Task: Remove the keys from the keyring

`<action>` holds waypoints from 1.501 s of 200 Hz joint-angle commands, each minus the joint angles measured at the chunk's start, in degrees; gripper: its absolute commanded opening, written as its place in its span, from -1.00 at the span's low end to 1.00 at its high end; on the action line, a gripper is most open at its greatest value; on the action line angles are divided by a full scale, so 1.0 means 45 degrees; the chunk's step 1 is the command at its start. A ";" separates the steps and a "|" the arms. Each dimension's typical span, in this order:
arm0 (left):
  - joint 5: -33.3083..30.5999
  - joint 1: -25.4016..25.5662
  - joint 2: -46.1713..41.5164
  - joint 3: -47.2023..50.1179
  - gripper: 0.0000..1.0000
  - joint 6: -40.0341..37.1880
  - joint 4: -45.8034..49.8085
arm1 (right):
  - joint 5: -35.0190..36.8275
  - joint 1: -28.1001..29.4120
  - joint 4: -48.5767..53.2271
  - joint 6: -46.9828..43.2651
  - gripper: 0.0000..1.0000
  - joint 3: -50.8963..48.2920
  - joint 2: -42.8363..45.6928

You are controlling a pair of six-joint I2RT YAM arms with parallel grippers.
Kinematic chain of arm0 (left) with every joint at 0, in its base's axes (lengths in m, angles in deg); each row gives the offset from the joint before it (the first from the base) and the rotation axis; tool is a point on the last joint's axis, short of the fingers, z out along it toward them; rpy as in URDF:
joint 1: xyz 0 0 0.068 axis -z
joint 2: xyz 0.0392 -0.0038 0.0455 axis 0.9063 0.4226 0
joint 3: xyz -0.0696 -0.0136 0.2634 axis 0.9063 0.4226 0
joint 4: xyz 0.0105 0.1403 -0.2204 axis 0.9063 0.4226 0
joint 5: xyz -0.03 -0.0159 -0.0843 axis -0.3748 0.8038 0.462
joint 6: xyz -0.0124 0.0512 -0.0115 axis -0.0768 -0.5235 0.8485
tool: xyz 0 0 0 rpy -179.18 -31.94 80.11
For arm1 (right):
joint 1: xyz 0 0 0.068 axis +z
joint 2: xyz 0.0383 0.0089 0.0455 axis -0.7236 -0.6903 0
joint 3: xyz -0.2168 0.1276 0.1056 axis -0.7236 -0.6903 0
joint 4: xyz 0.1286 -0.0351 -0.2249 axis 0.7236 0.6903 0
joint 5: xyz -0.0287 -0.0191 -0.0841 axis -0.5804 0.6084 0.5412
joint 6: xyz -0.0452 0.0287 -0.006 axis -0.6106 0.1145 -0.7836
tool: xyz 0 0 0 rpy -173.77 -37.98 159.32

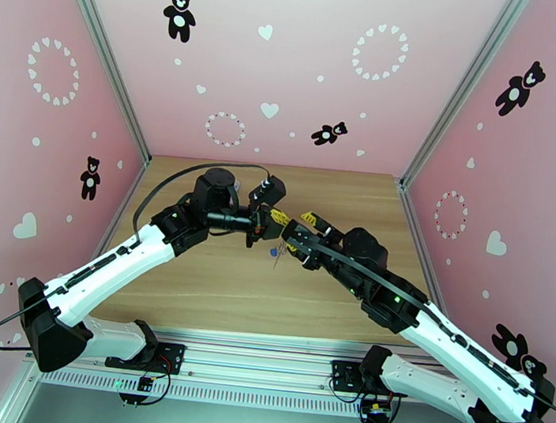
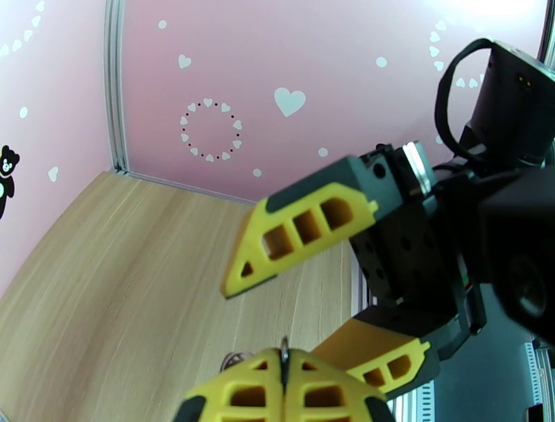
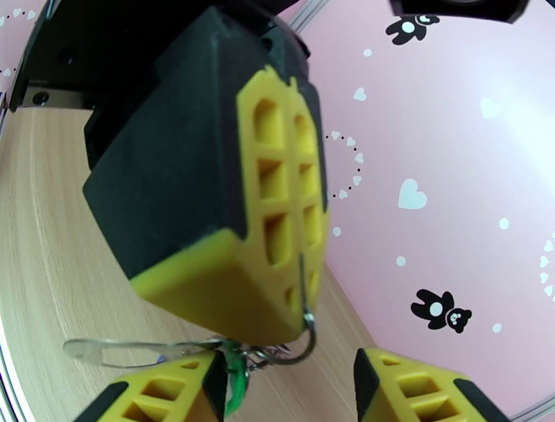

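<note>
left claw (image 2: 284,368): clamped shut on the keyring (image 3: 304,291), held up over the desk (image 1: 213,297) | right claw (image 3: 288,392): part-open either side of the dangling keys (image 3: 234,385), gripping nothing | advice: I'd close on one key head only, then draw it along the wire | hard to see: ring's opening; blue key just a speck; green head half behind a finger

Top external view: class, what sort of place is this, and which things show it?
Probably a robot test booth: two robot arms bolted to a metal rail, a wooden table, and pink panel walls printed with bears and hearts.
</note>
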 commanded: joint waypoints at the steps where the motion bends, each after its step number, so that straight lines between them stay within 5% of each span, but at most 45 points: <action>1: -0.0047 0.0074 0.0110 -0.0344 -1.00 -0.0200 -0.0070 | 0.0066 0.0044 -0.0356 -0.0184 0.01 0.0297 0.0210; 230: 0.0052 0.0108 0.0163 -0.0908 -1.00 -0.0451 0.0722 | -0.0093 0.0042 0.0336 -0.0964 -0.95 0.0462 0.0013; 300: -0.0677 0.0513 0.0153 -0.1621 -1.00 -0.1123 0.2826 | 0.0342 0.0024 0.0490 -0.2037 -1.00 0.0989 0.0190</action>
